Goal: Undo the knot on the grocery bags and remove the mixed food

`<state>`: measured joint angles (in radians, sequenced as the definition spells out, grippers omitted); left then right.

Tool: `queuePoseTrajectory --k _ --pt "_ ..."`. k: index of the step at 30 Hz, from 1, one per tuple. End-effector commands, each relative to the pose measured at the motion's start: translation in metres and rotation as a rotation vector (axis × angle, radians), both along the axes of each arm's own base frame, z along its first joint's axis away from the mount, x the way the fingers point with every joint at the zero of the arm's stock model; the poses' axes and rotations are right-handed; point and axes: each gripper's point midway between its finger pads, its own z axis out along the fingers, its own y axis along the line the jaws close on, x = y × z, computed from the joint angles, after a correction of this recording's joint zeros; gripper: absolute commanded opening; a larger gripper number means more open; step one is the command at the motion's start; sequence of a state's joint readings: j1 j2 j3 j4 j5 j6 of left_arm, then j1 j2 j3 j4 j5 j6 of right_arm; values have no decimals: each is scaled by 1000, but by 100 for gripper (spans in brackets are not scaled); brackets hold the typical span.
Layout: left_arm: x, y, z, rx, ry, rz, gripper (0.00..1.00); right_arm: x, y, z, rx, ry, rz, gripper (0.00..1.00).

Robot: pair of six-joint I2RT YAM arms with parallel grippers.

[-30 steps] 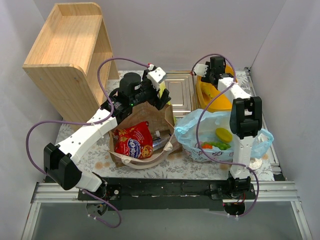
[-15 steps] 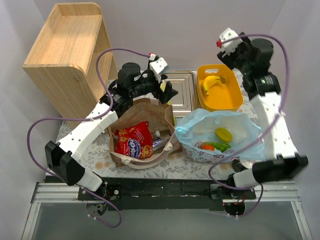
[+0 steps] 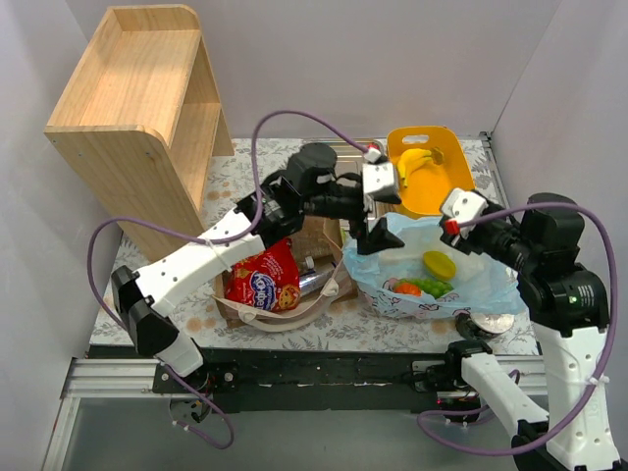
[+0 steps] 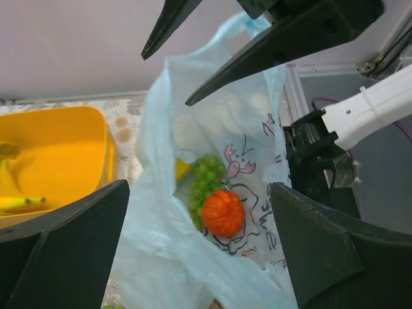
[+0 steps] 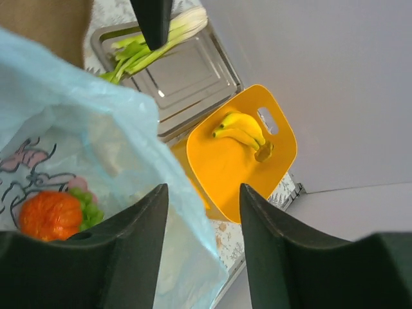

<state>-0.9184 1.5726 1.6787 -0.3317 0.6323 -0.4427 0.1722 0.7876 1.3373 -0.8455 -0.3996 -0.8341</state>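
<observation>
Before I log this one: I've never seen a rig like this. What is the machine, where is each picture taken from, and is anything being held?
Two white robot arms are bolted at the near edge of the table, each ending in a two-finger claw. The big picture looks down from above and behind them. The other two come from a camera on each wrist.

On the table are a wooden shelf, a brown paper bag holding a red crisp packet, a steel tray with a leek, and a yellow tub with bananas. A light-blue plastic bag lies open with an orange pumpkin inside.

The left claw and the right claw both hang open by the blue bag. Neither holds anything.
</observation>
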Motion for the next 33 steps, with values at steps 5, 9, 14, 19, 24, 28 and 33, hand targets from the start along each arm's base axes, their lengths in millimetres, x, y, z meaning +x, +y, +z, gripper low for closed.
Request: queuePoseTrajectory --k 5,9,14,19,24,28,33 --pt "50 -23 -74 153 -40 240 93 -78 12 -71 -107 149 250 51" --pt "71 -36 -87 176 -49 293 87 -56 9 -105 -51 155 149 45" --pt "76 -55 -88 154 16 288 42 -19 -1 -170 -104 216 69 40" --pt "45 -56 -37 40 60 162 0 -100 16 -236 -173 504 393 30" --pt "5 -43 5 -43 106 35 0 -135 11 -241 -353 283 612 28" --pt "-11 -33 5 -42 88 -8 0 -134 9 -247 -426 163 653 23" --pt "-18 -29 -6 -21 114 -24 0 -113 15 -228 -252 243 467 21"
